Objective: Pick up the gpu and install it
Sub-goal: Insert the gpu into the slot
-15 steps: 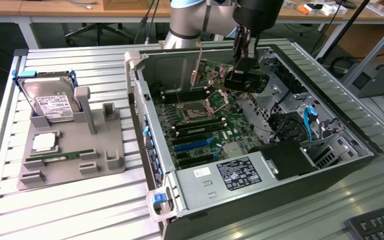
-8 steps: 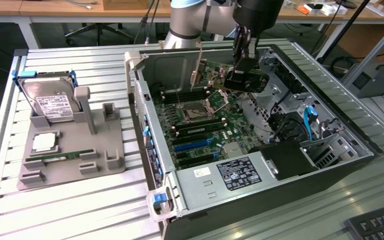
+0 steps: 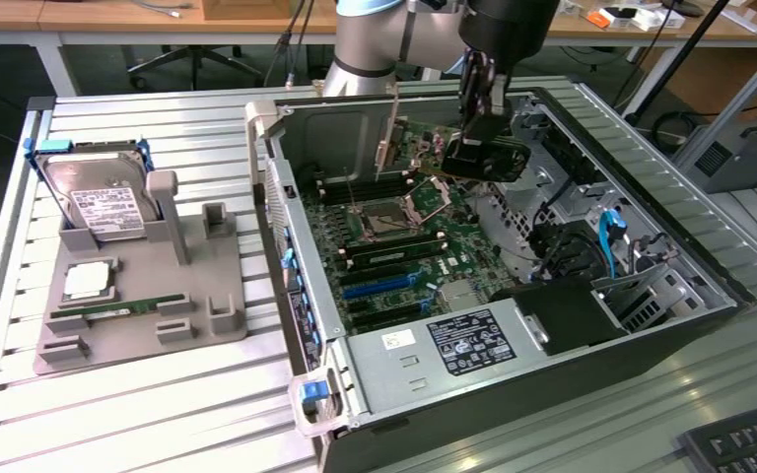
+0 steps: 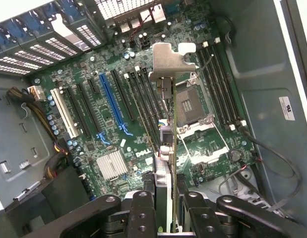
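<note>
The gpu (image 4: 171, 106) is held edge-on in the end effector (image 4: 168, 166), whose fingers (image 4: 143, 213) are pressed against the card's two faces. So little of either face is presented to the wrist view that only a few small parts on the card can be made out. The silver end bracket (image 4: 170, 62) at its far end is plainly seen. The card appears to be carried clear of the motherboard (image 4: 118, 94), over the strip between the long expansion slots (image 4: 111, 101) and the open CPU socket (image 4: 190, 106). Whether it is lined up with any slot cannot be told, and its connector edge cannot be made out.

In the exterior view the arm (image 3: 366, 49) is seen reaching down into the open computer case (image 3: 694, 296), which is laid on its side on the table (image 3: 142, 414). The arm's upper part is cut off by the frame edge, and the card can be told apart from the dark wrist parts. At the exterior view's left a grey holder (image 3: 208, 296) is seen, with a hard drive (image 3: 103, 202) stood in it and a narrow green memory stick (image 3: 122, 311) laid in it. A keyboard (image 3: 747, 443) is cut off at the frame's corner.
</note>
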Motion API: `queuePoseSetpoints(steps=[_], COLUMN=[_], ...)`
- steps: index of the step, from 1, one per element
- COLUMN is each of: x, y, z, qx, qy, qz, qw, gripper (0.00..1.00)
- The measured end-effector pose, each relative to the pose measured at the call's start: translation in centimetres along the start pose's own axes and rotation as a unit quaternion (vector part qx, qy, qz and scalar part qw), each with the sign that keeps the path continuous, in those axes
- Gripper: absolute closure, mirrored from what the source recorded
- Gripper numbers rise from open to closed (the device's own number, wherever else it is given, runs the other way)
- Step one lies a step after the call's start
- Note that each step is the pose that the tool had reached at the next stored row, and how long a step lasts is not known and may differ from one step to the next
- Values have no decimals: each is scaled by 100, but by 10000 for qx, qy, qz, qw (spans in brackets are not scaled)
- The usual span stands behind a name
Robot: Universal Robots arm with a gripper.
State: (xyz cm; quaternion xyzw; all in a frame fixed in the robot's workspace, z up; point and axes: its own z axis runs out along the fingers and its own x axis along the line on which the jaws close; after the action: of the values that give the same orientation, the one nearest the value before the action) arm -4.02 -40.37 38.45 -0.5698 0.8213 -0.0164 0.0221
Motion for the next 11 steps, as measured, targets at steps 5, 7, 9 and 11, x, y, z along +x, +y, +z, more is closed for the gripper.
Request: queuePoseSetpoints(steps=[5, 7, 9, 11], x=[2, 2, 3, 3], y=[-1, -1, -1, -1], z=[0, 0, 0, 0], qx=[-1, -1, -2, -2], qy=[-3, -4, -5, -6], qz=[-56, -80, -102, -123], qw=[10000, 10000, 9999, 9999], gripper=[73, 73, 73, 73])
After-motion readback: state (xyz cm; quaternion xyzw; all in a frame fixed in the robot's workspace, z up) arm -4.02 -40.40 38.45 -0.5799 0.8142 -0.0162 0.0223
